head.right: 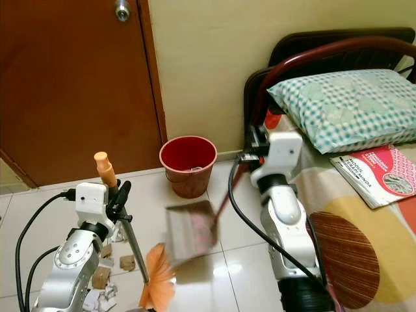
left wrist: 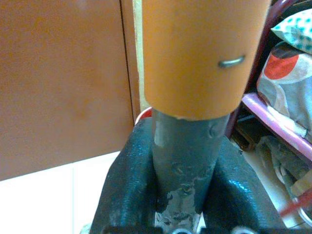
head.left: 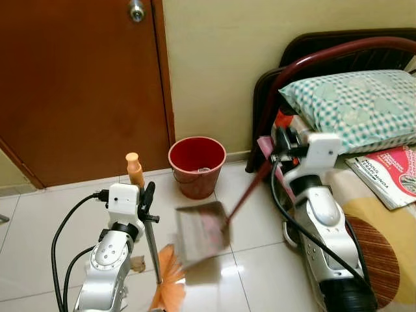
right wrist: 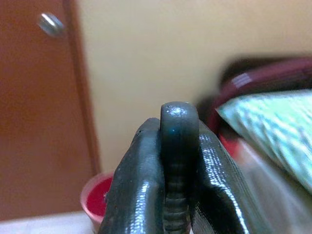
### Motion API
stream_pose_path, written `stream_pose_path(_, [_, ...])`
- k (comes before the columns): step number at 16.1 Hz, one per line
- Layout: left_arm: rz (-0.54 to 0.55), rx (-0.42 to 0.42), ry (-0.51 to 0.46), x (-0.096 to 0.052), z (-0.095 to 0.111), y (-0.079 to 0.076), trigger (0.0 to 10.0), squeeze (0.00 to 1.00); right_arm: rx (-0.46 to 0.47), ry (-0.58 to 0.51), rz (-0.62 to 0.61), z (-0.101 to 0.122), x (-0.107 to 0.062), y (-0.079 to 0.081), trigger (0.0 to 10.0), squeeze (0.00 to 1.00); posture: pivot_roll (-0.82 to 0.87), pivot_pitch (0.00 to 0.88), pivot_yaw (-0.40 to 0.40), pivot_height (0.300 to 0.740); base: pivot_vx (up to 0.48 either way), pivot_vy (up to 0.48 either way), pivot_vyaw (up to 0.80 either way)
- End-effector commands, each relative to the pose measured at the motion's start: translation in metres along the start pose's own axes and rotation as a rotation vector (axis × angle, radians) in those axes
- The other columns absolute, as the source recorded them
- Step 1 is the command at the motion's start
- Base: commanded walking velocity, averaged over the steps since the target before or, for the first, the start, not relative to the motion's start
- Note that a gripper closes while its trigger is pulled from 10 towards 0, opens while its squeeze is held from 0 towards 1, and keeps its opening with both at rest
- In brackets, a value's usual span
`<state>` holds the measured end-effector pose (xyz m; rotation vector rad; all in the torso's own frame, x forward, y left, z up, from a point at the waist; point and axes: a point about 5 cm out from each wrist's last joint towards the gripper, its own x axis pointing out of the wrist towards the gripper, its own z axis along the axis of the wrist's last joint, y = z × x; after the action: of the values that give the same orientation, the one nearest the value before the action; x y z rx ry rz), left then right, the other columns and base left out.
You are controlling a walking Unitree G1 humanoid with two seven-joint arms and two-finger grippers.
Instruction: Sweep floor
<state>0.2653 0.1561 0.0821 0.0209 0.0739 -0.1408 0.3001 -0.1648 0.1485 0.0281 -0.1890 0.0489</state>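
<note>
Left end effector clamps broom handle; right end effector grips dustpan handle.

A red and white booklet lies at the right edge of the frame, below the checked pillow. It has dark letters printed on its cover. The letters are too small and slanted to read for sure. The top word may be "MODUL", but I cannot tell. There are no other words, numbers or signs that can be read anywhere else.
</note>
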Motion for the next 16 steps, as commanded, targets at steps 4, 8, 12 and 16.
stream_pose_path(4, [0.029, -0.052, 0.079, -0.008, -0.020, -0.002, 10.0, 0.00, -0.051, 0.152, -0.195, -0.038, -0.024, -0.037, 10.0, 0.00, 0.08, 0.074, 0.013, 0.740, 0.000, 0.000, 0.60])
stream_pose_path(8, [0.024, -0.049, 0.074, -0.008, -0.018, -0.003, 10.0, 0.00, -0.045, 0.195, -0.242, -0.048, -0.028, -0.044, 10.0, 0.00, 0.08, 0.079, 0.019, 0.740, 0.000, 0.000, 0.80])
stream_pose_path(12, [0.026, -0.056, 0.058, -0.007, -0.011, -0.002, 10.0, 0.00, -0.073, 0.197, -0.264, -0.048, -0.026, -0.047, 10.0, 0.00, 0.08, 0.086, 0.029, 0.740, 0.000, 0.000, 0.58])
stream_pose_path(16, [0.001, -0.055, 0.055, -0.004, -0.007, -0.004, 10.0, 0.00, -0.102, 0.186, -0.294, -0.046, -0.017, -0.050, 10.0, 0.00, 0.08, 0.102, 0.033, 0.740, 0.000, 0.000, 0.50])
